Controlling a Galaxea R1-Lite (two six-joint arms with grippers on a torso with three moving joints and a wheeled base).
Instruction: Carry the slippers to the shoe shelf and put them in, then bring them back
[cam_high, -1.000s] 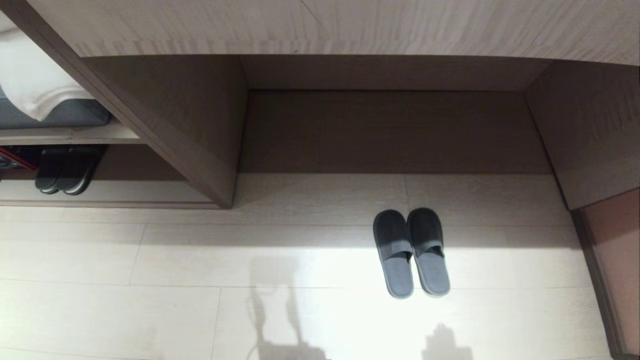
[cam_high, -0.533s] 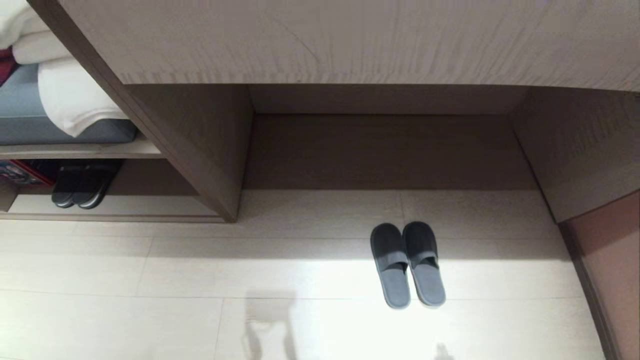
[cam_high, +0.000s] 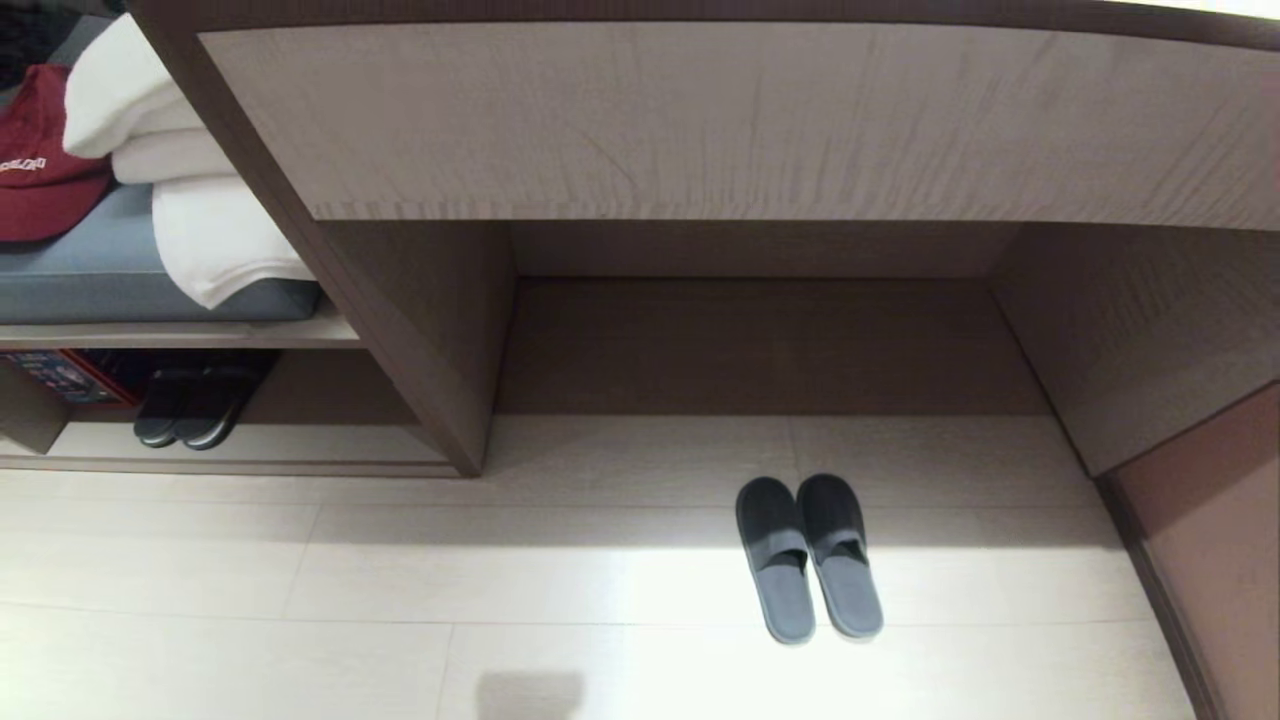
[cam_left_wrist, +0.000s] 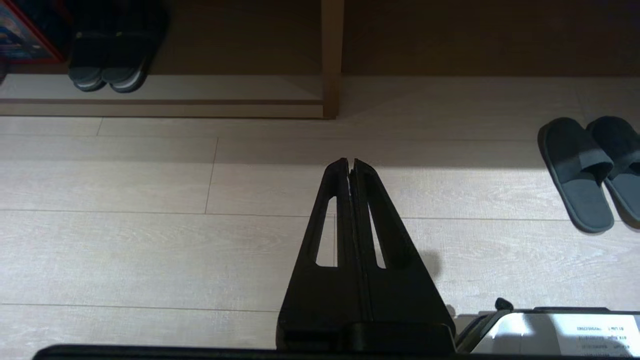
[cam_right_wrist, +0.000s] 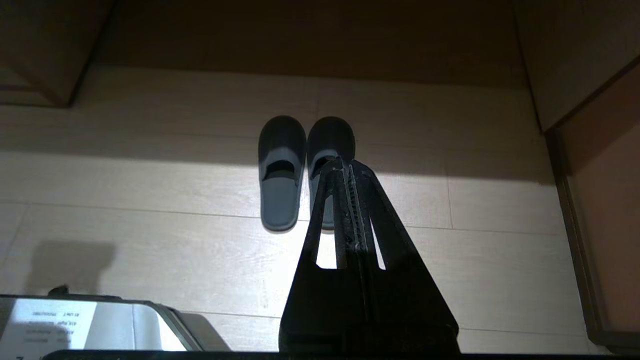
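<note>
The slippers (cam_high: 808, 558) lie side by side on the floor before the desk recess, well right of the shoe shelf (cam_high: 240, 455). Both the left gripper (cam_left_wrist: 351, 162) and right gripper (cam_right_wrist: 341, 165) hang closed, holding nothing. A clean pickup probably needs the right one opened, lowered squarely and closed across both toe bands.

Left hand (cam_left_wrist: 351, 162): matte black, 2 long tapering fingers, each with 1 slim elongated slot.
Right hand (cam_right_wrist: 341, 162): matte black, same tapered wedge shape, 2 slotted fingers, fine ribbed teeth along the inner edges.
Base corner (cam_left_wrist: 555, 330): pale grey rounded panel with dark trim, carrying a white label of small unreadable print.
</note>
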